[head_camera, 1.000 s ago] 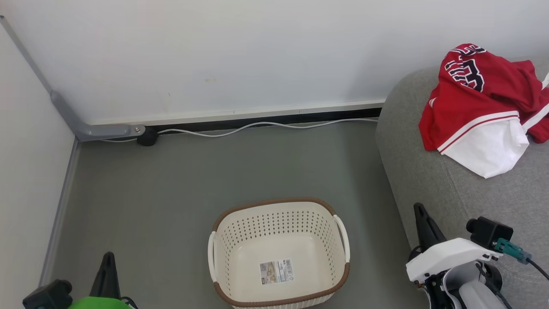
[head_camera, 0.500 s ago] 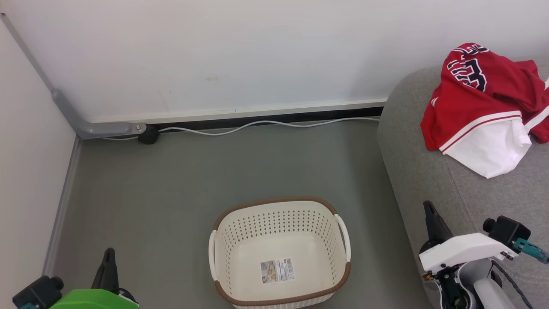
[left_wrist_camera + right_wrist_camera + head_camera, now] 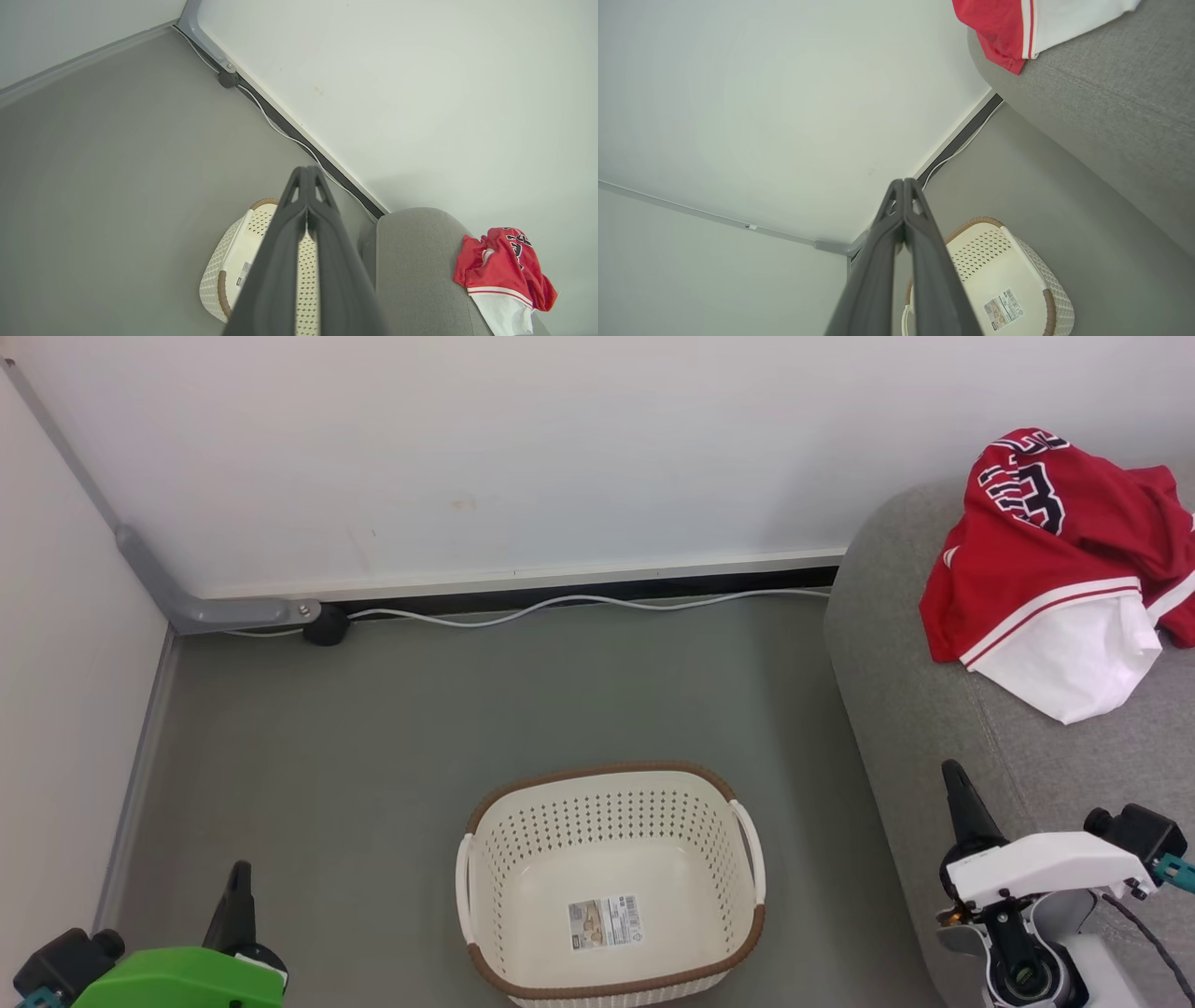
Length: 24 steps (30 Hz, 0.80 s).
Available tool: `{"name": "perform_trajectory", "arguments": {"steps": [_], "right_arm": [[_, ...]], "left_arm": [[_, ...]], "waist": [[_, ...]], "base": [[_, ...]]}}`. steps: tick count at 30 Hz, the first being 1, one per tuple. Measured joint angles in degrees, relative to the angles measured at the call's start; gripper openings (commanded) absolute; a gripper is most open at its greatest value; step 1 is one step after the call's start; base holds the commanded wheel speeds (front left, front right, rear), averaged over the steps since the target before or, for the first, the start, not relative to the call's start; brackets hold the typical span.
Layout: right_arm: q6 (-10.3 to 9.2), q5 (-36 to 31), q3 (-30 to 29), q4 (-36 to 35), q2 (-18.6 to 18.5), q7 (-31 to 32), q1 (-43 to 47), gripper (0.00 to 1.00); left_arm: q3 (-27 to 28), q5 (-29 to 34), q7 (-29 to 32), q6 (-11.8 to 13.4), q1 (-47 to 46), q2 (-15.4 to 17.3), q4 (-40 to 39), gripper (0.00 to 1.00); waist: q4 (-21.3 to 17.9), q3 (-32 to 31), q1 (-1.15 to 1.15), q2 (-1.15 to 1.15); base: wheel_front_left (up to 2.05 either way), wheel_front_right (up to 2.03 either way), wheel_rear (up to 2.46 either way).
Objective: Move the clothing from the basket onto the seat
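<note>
The red clothing [image 3: 1055, 569] with its black "23" and white part lies crumpled on the grey seat [image 3: 934, 709] at the right, also seen as clothing [image 3: 504, 270] on the seat [image 3: 416, 261] and as clothing [image 3: 1017, 23] on the seat [image 3: 1111, 107]. The cream basket [image 3: 611, 887] stands on the floor with just a barcode sticker on its bottom; the basket [image 3: 233, 275] and basket [image 3: 1008, 275] look bare too. My left gripper [image 3: 241, 870] is shut at the lower left. My right gripper [image 3: 952, 770] is shut over the seat's front edge. Both hold nothing.
Grey floor [image 3: 467, 709] runs to a white wall, where a white cable [image 3: 579, 607] and a grey conduit [image 3: 215, 613] lie along the skirting. A second wall closes the left side.
The right gripper has shifted right and a little up in the head view; the left gripper has moved slightly left and up there. The clothing and basket stay put.
</note>
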Motion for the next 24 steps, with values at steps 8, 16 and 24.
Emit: {"name": "perform_trajectory", "arguments": {"steps": [8,16,24], "right_arm": [[0.76,5.8,-1.9,-0.1,0.0,1.5,-0.2,0.0],[1.76,11.7,-3.8,-0.1,0.1,3.1,-0.6,0.0],[2.72,17.7,-5.7,-0.2,0.2,4.7,-1.2,0.0]], "left_arm": [[1.0,-4.8,1.4,-1.0,-1.3,-0.4,0.8,0.0],[2.1,-10.7,3.1,-2.0,-2.4,-1.1,1.6,0.0],[3.0,-15.6,4.4,-3.1,-3.7,-1.7,2.3,0.0]], "waist": [[0.1,0.1,0.0,0.0],[0.3,0.3,0.0,0.0],[0.4,0.4,0.0,0.0]], "base": [[0.0,0.0,0.0],[0.0,0.0,0.0],[0.0,0.0,0.0]]}}
